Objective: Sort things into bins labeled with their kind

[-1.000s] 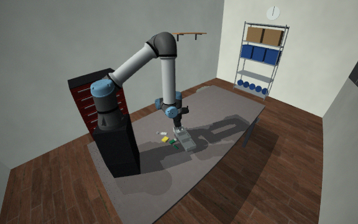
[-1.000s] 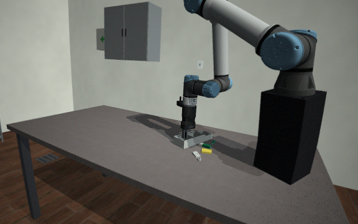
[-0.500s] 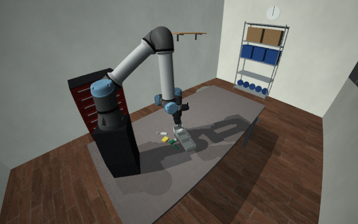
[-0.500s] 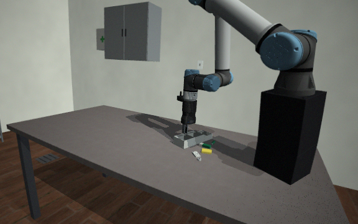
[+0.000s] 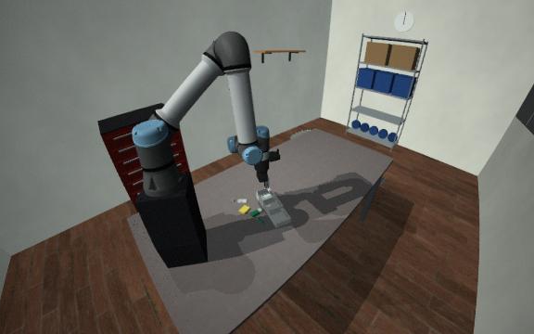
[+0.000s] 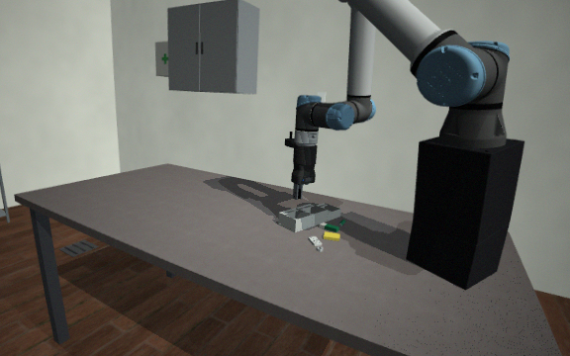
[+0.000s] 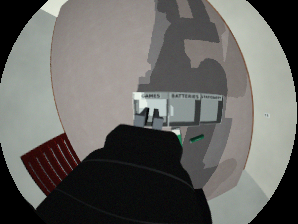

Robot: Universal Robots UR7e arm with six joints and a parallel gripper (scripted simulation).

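My gripper is above the GAMES bin, its fingers a little apart with nothing visible between them. The BATTERIES bin and STATIONERY bin continue the row. Beside it on the table lie a green block with a white part, a thin green piece, a yellow block and a white piece with dark spots. A small pale thing is by the white piece. The GAMES bin's contents are unclear.
The bins stand upright on the grey-brown table. The arm's black pedestal is on the robot's side of the loose things. The arm's shadow falls over the bins and the green pieces.
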